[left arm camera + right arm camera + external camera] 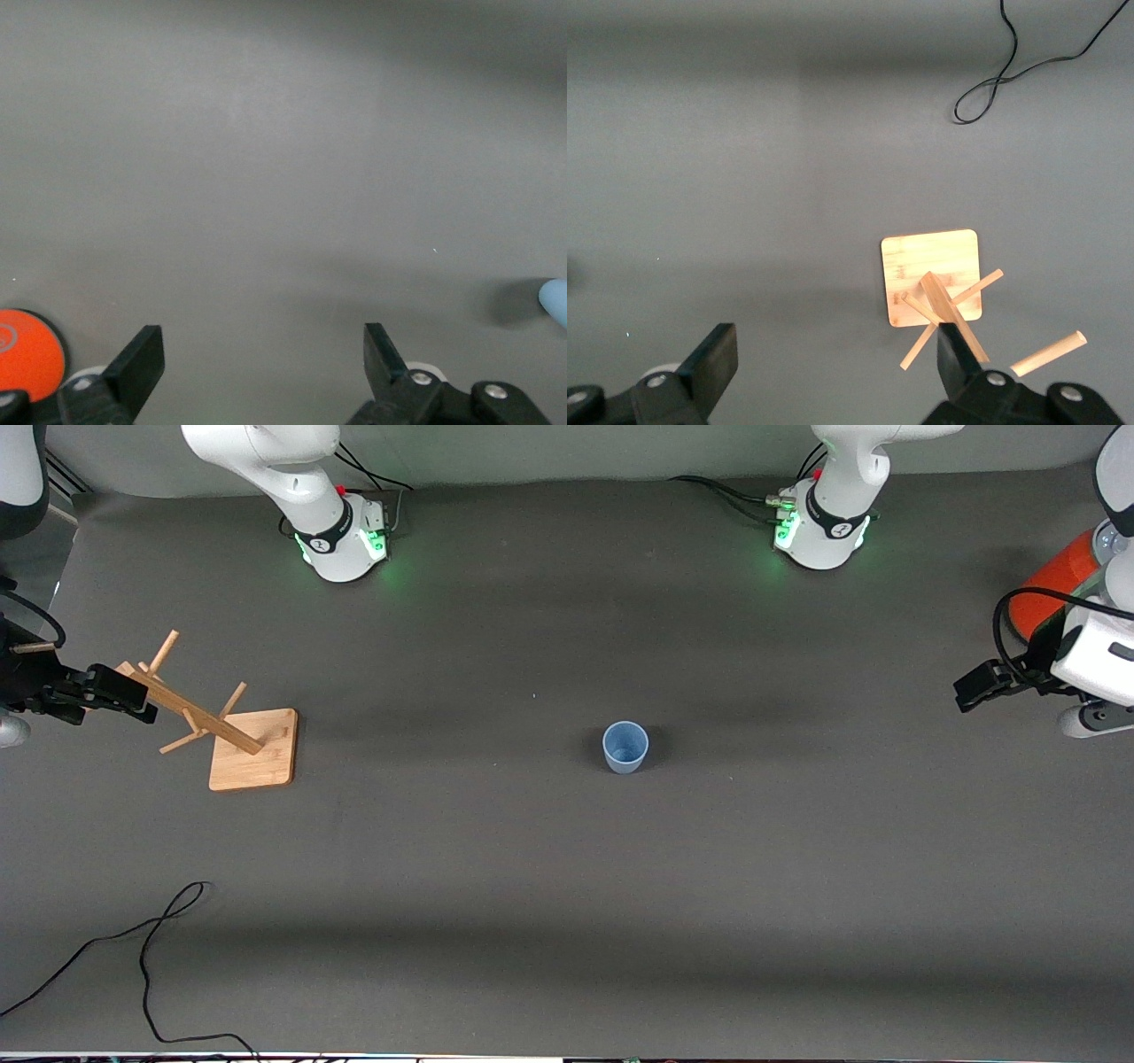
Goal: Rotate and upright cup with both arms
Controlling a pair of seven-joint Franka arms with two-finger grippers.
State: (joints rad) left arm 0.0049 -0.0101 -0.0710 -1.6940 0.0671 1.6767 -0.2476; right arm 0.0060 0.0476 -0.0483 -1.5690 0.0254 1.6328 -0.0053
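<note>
The cup (625, 747) stands upright on the grey tabletop (567, 886), rim up, roughly midway between the two ends. Taking the cup as landmark: the wooden peg rack (239, 740) stands well apart from it toward the right arm's end, and the orange cylinder (1050, 593) lies well apart toward the left arm's end, farther from the front camera than the cup. A black cable (146, 957) lies nearer the front camera than the cup, toward the right arm's end. The left gripper (974, 688) hangs over the tabletop beside the orange cylinder, jaws released and empty. The right gripper (111, 691) hangs over the peg rack, jaws released, grasping nothing
</note>
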